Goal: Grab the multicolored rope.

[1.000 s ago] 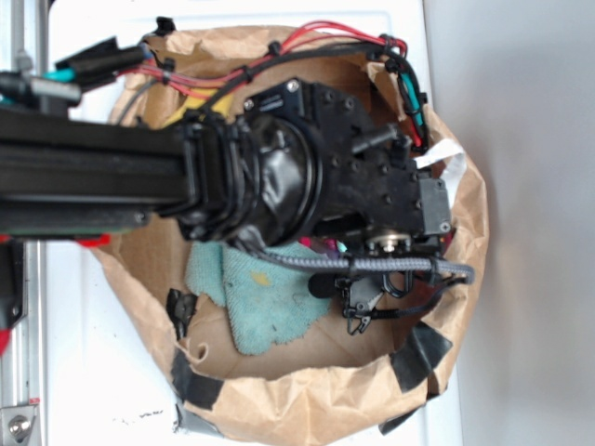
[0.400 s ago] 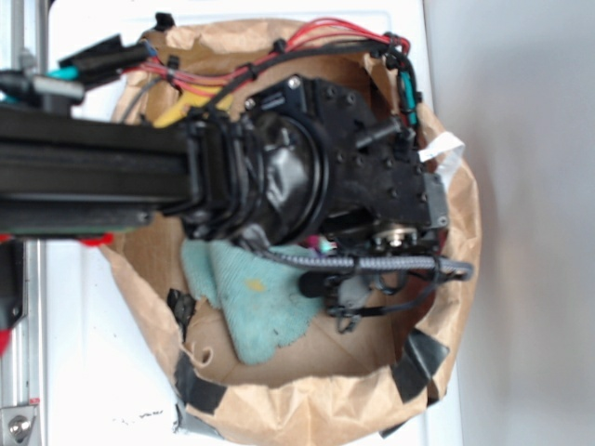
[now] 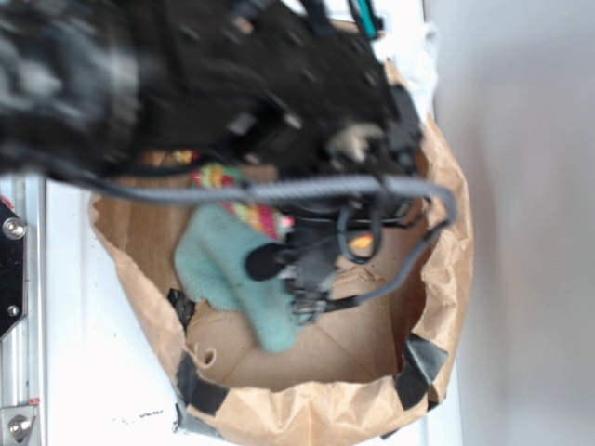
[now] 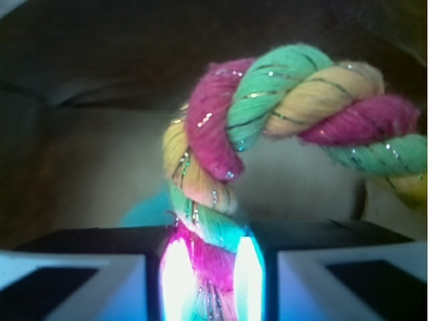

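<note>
the multicolored rope (image 4: 267,114) is seen close up in the wrist view, its magenta, green and yellow strands twisted thickly together. from between the gripper (image 4: 208,281) fingers it rises, bends over in a hook and runs off toward the right edge. its lower part is clamped between the two fingers (image 4: 73,284), which are closed tightly against it on both sides, with bright glare along the pinched strands.

in the exterior view a short stretch of the rope (image 3: 246,209) is visible as red, yellow and green strands just below the blurred black arm (image 3: 186,84), above the teal cloth (image 3: 232,274). whether the rope touches the cloth there cannot be told. the gripper (image 3: 311,279) is seen as a dark shape at the right edge of the cloth, near the middle of the bag; its fingers cannot be made out in this view because of blur.

a grey braided cable (image 3: 279,192) is strung across the picture beneath the arm and curves down on the right. everything is held inside a wide brown paper bag (image 3: 446,279), whose rim is patched with black tape (image 3: 200,383) at the near side. the bag is set on a white worktop (image 3: 84,372), and a metal rail (image 3: 19,390) is visible along the left edge.
</note>
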`<control>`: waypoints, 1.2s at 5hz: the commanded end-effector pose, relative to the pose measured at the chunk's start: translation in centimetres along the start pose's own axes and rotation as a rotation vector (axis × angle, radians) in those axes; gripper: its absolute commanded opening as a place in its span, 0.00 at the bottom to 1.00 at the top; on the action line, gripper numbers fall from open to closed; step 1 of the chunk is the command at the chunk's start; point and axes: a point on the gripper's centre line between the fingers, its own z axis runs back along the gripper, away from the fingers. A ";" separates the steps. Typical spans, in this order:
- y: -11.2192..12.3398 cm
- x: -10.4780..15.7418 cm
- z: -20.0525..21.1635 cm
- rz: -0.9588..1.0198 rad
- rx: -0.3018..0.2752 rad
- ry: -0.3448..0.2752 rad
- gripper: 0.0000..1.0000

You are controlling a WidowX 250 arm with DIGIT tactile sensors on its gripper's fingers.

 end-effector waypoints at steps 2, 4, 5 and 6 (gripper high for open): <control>-0.4 2.0 7.1 0.069 0.020 -0.050 0.00; -3.4 0.7 7.5 0.058 0.179 -0.138 0.00; -4.7 0.3 6.8 0.029 0.224 -0.163 0.00; -4.9 0.5 6.2 0.022 0.232 -0.143 0.00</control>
